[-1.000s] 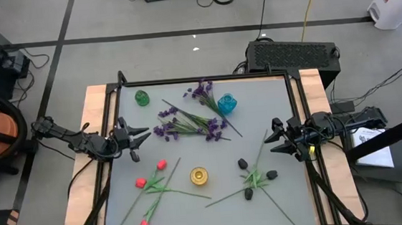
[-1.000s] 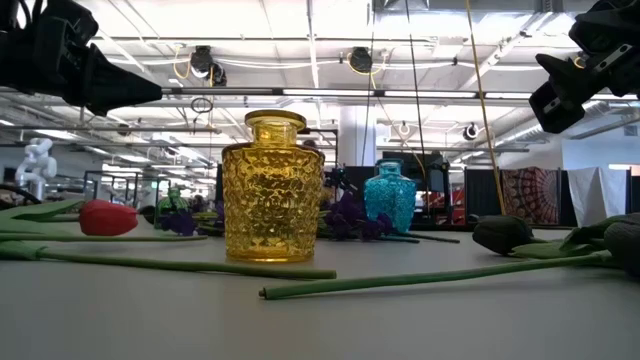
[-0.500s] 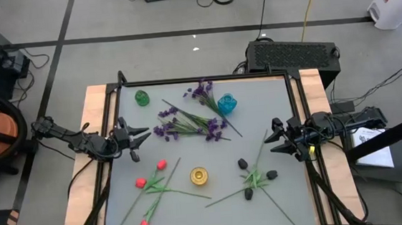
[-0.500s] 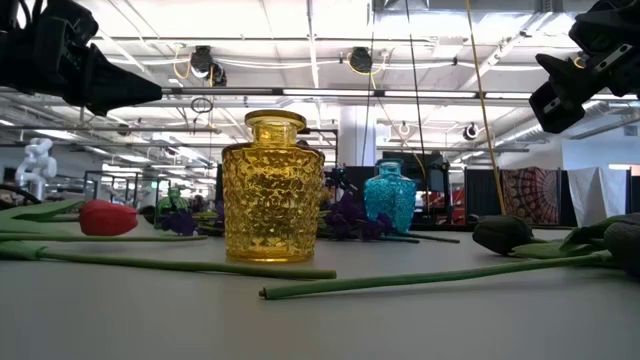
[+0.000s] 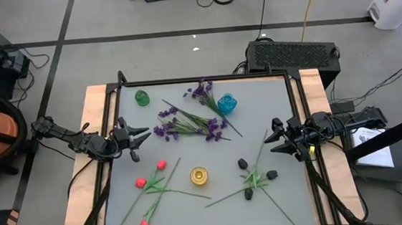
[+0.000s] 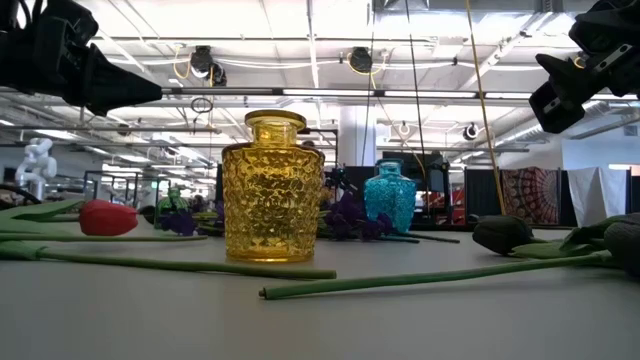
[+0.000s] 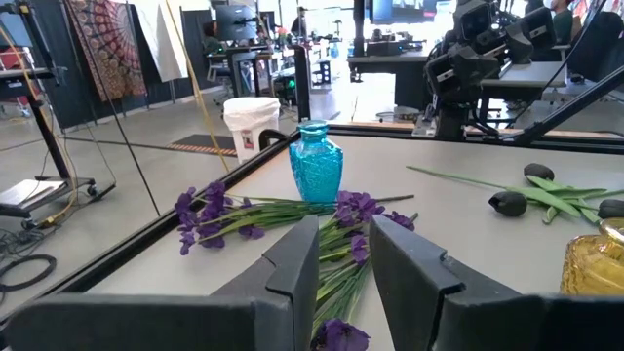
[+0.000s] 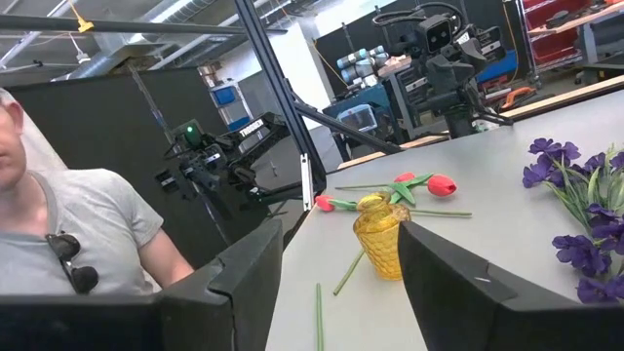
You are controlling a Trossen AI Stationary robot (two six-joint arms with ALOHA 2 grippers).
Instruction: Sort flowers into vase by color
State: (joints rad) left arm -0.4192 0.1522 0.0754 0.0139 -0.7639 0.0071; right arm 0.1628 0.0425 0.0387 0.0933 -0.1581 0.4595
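Purple sprays (image 5: 191, 124) lie flat on the grey table's far middle, and one bunch (image 5: 203, 92) lies beside the blue vase (image 5: 227, 103). Red tulips (image 5: 152, 181) lie at the near left and black-headed blooms (image 5: 253, 177) at the near right. The yellow vase (image 5: 199, 175) stands upright between them. A green vase (image 5: 142, 98) stands at the far left. My left gripper (image 5: 137, 138) hovers open at the table's left edge, its fingers (image 7: 343, 234) level and empty. My right gripper (image 5: 271, 141) hovers open at the right edge, also empty (image 8: 339, 244).
A black frame (image 5: 205, 79) rims the table. Long green stems (image 6: 450, 275) stretch across the near half. A black box (image 5: 293, 53) stands behind the far right corner. A person in a grey shirt (image 8: 68, 234) sits beyond the table's near edge.
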